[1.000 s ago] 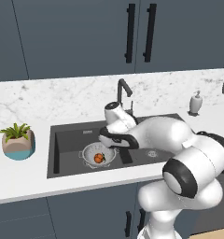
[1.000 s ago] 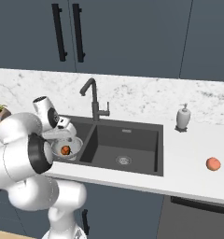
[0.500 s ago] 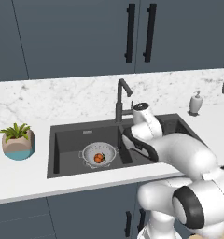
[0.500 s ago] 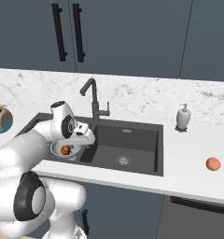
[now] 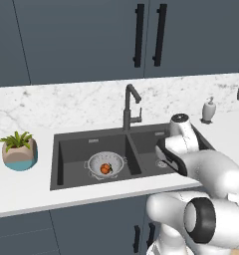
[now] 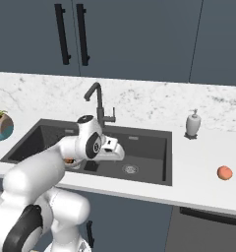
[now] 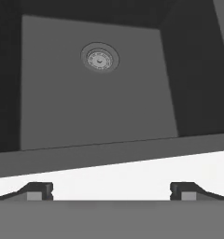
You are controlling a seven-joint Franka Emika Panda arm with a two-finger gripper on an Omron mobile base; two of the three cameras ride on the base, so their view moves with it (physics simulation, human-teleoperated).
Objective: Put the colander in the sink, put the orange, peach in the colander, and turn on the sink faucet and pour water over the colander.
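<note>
The silver colander [image 5: 105, 164] sits in the left basin of the dark sink [image 5: 74, 147], and the orange [image 5: 106, 169] lies inside it. The peach [image 6: 224, 173] rests on the white counter, far to the right of the sink. Behind the divider between the basins stands the dark faucet [image 5: 129, 106], with no water running. My gripper [image 7: 111, 191] is open and empty, hovering over the front edge of the right basin. In the hand view it looks down at that basin's drain [image 7: 100, 58].
A white soap dispenser [image 6: 192, 124] stands on the counter behind the sink's right end. A potted plant [image 5: 19, 149] sits left of the sink. Dark cabinets with black handles hang above the marble backsplash.
My arm has swung to the right, from above the colander in the left basin to over the right basin. The orange stays in the colander and the jaws stay open.
</note>
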